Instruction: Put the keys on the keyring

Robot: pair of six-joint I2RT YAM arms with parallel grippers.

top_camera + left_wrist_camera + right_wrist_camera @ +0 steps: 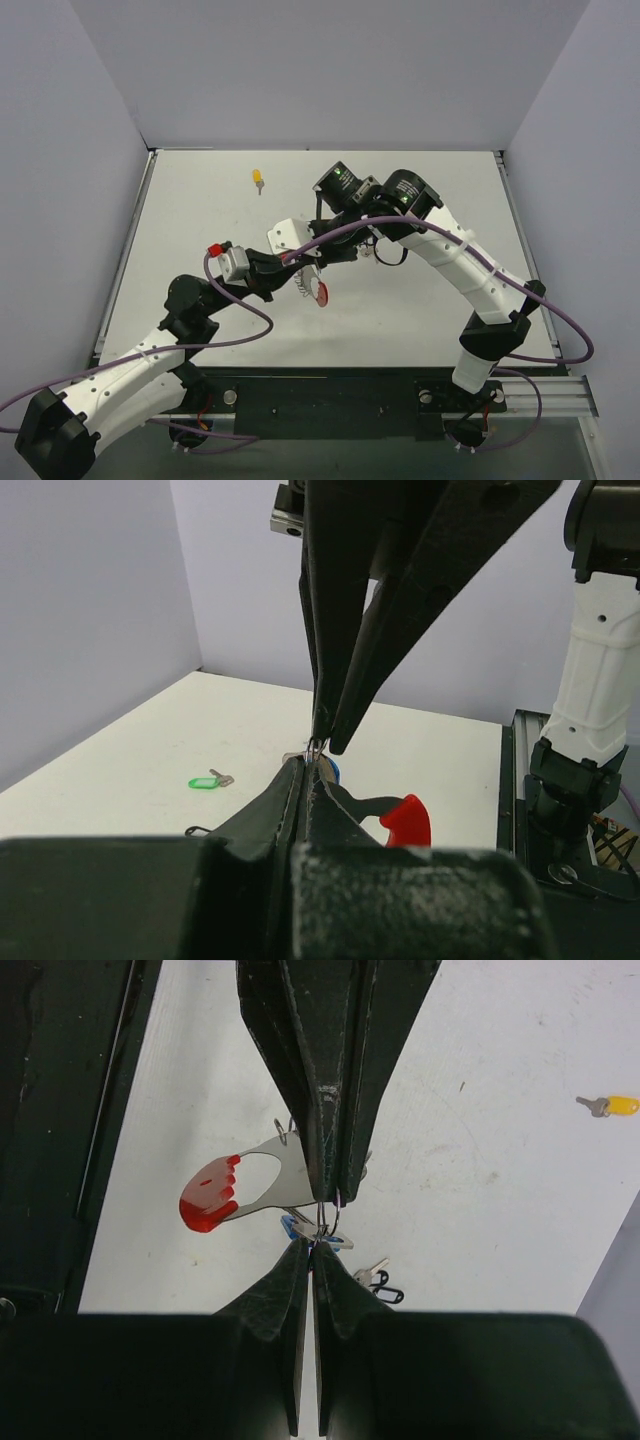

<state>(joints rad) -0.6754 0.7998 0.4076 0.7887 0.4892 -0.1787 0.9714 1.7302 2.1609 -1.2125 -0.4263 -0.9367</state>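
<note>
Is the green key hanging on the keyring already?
No, the green key lies by itself on the table, apart from the keyring with the red piece.

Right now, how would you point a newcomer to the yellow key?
On the white table, look in the top view toward the far edge, left of where the two arms meet. One tiny key lies there alone: the yellow key. Its yellow head and solitude mark it out; the blue key sits by the keyring between the arms.
</note>
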